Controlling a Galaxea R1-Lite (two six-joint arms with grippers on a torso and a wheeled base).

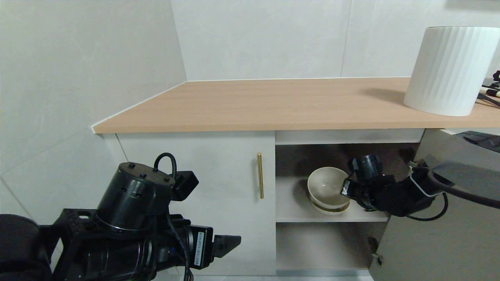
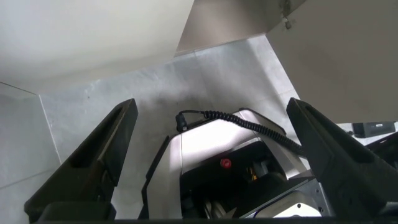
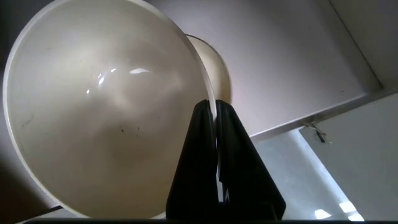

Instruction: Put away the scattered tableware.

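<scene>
Bowl: beige, glossy ceramic bowl (image 1: 326, 187), inside the open cupboard on the upper shelf (image 1: 293, 212). It is tilted, with its mouth toward me. Its underside sits on or just over a second beige bowl with a dark band (image 1: 332, 208).
Right end effector: the right end effector (image 1: 345, 187) is narrow and pinched on the bowl's rim on the side nearest the open door. In the wrist view the two black fingers (image 3: 217, 162) clamp the rim edge, one inside and one outside.
Left end effector: the left end effector (image 2: 211, 109) has its jaws spread wide and holds nothing. It is parked low in front of the closed white cupboard door (image 1: 195, 175), well apart from the bowl.
Cupboard: the grey right-hand door (image 1: 429, 234) is swung open. The closed door has a slim brass bar handle (image 1: 260, 175). There is a lower shelf (image 1: 324, 242) below.
Worktop: light wood worktop (image 1: 273, 105) above the cupboard. A tall white ribbed cylinder (image 1: 449, 70) stands at its right end. A few thin dark items (image 1: 490, 89) lie beside it, too small for me to name.
Progress: I judge this late in the placing step. The bowl is already in the cupboard over its mate but is not yet released or level.
Left to do: settle it flat into the stack, let go and draw the arm out. I cannot tell whether more tableware waits elsewhere. The door is not yet shut.
</scene>
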